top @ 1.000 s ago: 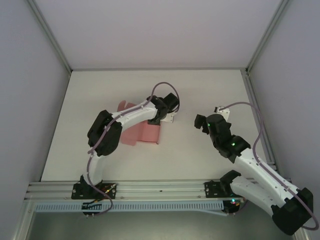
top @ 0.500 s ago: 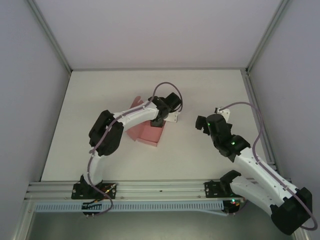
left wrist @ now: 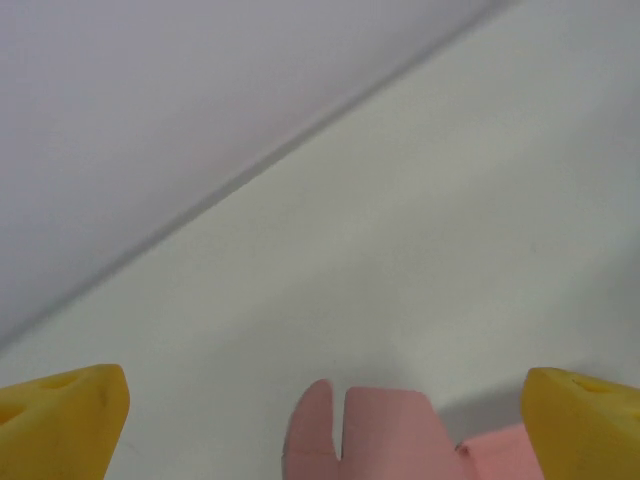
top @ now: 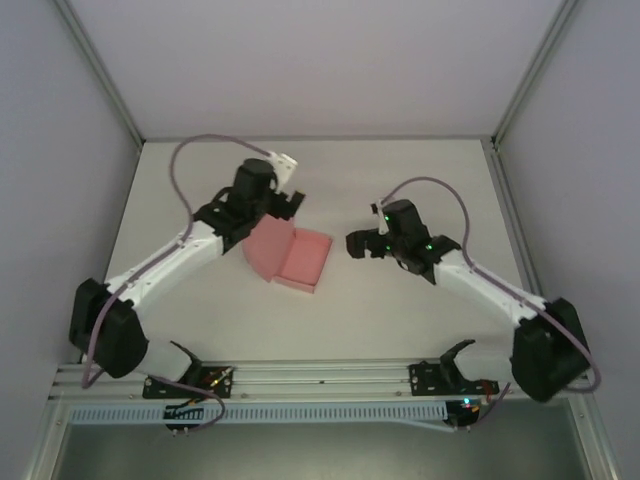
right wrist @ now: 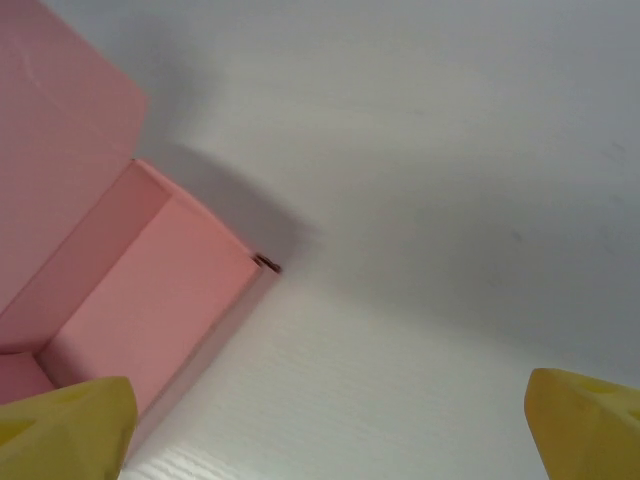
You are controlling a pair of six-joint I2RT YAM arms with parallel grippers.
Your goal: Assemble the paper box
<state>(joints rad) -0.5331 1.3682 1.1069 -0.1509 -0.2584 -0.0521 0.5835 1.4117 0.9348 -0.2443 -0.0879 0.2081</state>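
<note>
While the paper box [top: 293, 262] sits mid-way across the counter [top: 420, 180], tray [top: 308, 260] formed and lid flap [top: 262, 246] apparently raised, both hands are spread and empty: left hand [top: 290, 200] behind the flap, right hand [top: 353, 246] beside the tray, well placed to fold it shut.

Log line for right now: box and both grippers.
paper box: open-topped, lid up | left gripper: open, at box's far-left side, empty | right gripper: open, right of box, not touching

the paper box [top: 296, 258] lies between the left pincer [top: 291, 203] and right pincer [top: 356, 245].
</note>
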